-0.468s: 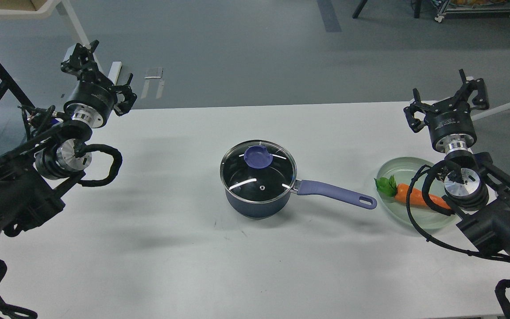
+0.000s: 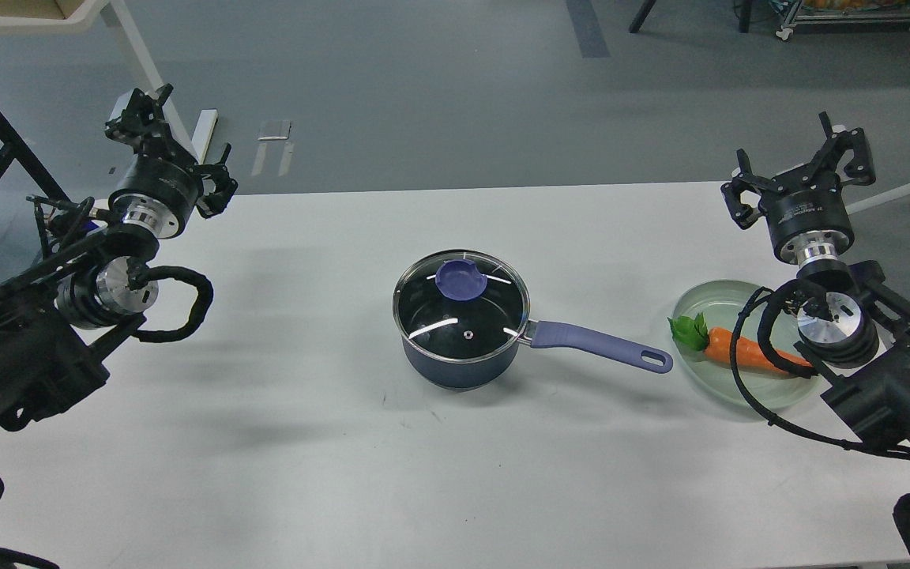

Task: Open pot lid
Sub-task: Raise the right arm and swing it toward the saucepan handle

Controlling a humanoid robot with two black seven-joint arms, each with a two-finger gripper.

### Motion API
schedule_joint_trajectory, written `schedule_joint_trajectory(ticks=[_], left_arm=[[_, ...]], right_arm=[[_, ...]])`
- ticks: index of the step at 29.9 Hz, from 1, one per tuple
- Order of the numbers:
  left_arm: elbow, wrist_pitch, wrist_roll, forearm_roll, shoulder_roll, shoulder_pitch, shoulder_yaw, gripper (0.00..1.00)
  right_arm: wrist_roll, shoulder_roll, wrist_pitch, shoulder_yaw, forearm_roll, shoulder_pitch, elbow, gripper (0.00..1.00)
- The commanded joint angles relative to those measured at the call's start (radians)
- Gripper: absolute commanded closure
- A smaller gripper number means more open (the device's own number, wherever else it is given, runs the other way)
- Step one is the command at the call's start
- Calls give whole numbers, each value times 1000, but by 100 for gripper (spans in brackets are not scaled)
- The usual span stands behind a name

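Both grippers, L (image 2: 173,150) & R (image 2: 799,170), apart, empty; lidded pot (image 2: 461,356) handle toward right.

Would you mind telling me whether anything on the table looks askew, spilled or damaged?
Nothing stands out. The lid sits level on the pot, which stands upright, and the carrot lies inside its plate. No spills or damage show.

Dark navy pot (image 2: 463,365) with lavender handle (image 2: 597,345) and knob (image 2: 461,280); right of the pot, an orange carrot (image 2: 747,352) on a pale green plate (image 2: 700,304); white desk (image 2: 329,442).
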Motion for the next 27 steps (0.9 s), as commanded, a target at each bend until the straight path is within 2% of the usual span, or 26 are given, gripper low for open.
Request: schedule_joint_trajectory(ticks=[1,8,17,24,27], left_arm=[[-2,-1,-2,-1,-4,18,-12,1],[-5,2,-1,-4,-1,21,-15,1],[-5,-5,12,0,2,20,-4,1],[-11,-12,19,28,11,11,0,1],[-54,-7,22,43,34,9,2,1]], right_arm=[[0,-27,-1,0,-1,0,33,0],[0,-134,-37,-41,-25,26,121,0],[0,-373,-65,-337,-73,262,240,0],[0,-490,-157,-593,-419,484,444,0],[0,-516,-197,-724,-571,584,524,0]])
